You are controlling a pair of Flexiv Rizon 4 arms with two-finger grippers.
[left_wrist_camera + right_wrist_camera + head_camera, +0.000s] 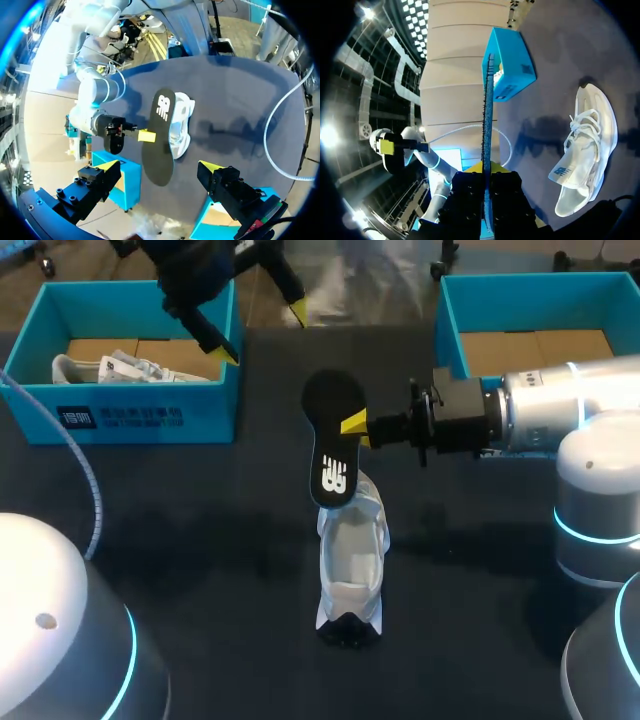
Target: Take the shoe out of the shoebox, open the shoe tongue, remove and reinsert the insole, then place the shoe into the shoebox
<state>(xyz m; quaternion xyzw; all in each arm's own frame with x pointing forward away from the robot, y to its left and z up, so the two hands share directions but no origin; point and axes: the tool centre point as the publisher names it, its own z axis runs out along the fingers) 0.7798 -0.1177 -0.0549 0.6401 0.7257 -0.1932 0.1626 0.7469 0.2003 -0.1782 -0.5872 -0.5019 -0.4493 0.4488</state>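
While the white shoe (352,560) lies on the dark surface (180,540) near the middle, its length along the 12-to-6 line in the head view, the black insole (333,440) is out of it and up in the air. The insole's lower end overlaps the shoe's 12 o'clock end in that view.

Right fingers (353,423) come in from 3 o'clock and pinch the insole at its 3 o'clock edge, about mid-length. Right wrist view: the insole (487,115) is seen edge-on, running straight out from between the fingers (470,187), one pressed to each face. The shoe (585,155) lies off to one side, apart from the fingers.

Left fingers (228,352) sit at 11 o'clock from the insole, over the 3 o'clock end of the left shoebox (120,415), spread wide and holding nothing. Left wrist view: the yellow-tipped fingers (107,166) stand far apart, with the insole (159,135) and shoe (181,125) ahead, well clear of both tips.

Left shoebox at 10 o'clock from the shoe, with a second shoe (110,368) inside. Right shoebox (540,290) at 2 o'clock, its cardboard floor showing.
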